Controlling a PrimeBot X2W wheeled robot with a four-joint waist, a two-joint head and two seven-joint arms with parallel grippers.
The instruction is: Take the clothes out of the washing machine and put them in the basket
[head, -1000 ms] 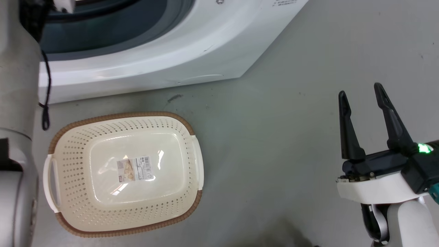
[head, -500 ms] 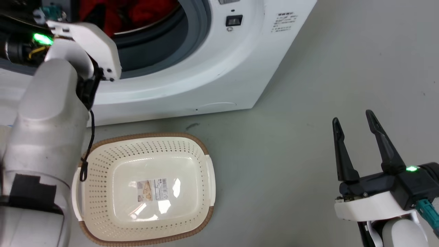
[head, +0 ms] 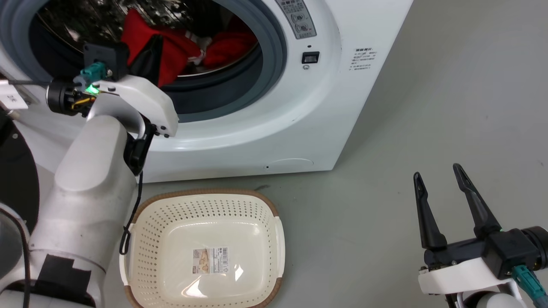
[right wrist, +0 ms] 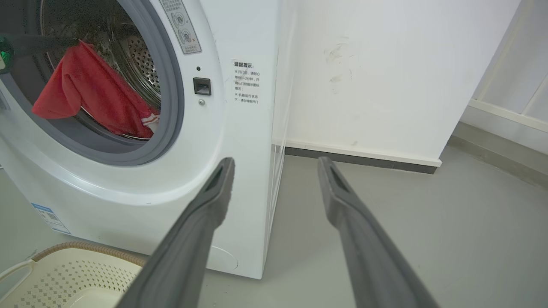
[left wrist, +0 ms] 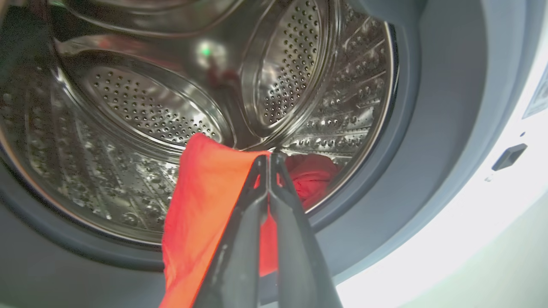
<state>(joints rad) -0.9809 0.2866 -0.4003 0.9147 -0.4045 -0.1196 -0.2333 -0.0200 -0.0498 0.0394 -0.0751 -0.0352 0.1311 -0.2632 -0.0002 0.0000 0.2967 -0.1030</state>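
Red fabric of the clothes [left wrist: 201, 192] is clamped between the closed fingers of the left end effector [left wrist: 269, 159], which reaches into the mouth of the washing machine [head: 299, 107]. One garment hangs down from the tips. Another red heap [left wrist: 310, 175] lies just beyond them, low in the steel drum [left wrist: 141, 107]. I judge the pull should come straight out and high enough to clear the grey door ring [left wrist: 436, 107], so the hanging cloth neither snags nor drags. The basket [head: 205, 194] stands on the floor [head: 385, 149] below that end effector, holding only a sticker [head: 210, 260]. The right end effector [head: 436, 171] is spread, grasping nothing, well aside.
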